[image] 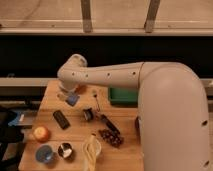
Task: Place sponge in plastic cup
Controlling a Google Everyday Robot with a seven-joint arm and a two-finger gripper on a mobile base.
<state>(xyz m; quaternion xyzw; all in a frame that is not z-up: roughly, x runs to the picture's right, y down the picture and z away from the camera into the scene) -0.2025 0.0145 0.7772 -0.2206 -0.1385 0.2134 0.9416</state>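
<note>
My gripper (pixel 69 96) hangs over the back left of the wooden table (pixel 125 155), shut on the sponge (pixel 73 100), a small light-blue pad just below the wrist. The sponge is off the table top. The plastic cup (pixel 45 154), short, round and light blue, stands at the table's front left corner, well in front of the gripper. My big white arm reaches in from the right and hides the table's right side.
A black flat bar (pixel 61 119) lies between gripper and cup. An orange fruit (pixel 41 133) sits left of it, a silver cup (pixel 65 150) beside the plastic cup. A small can (pixel 88 114), a dark utensil (pixel 95 100), a yellowish bag (pixel 91 149) and a green box (pixel 122 95) lie to the right.
</note>
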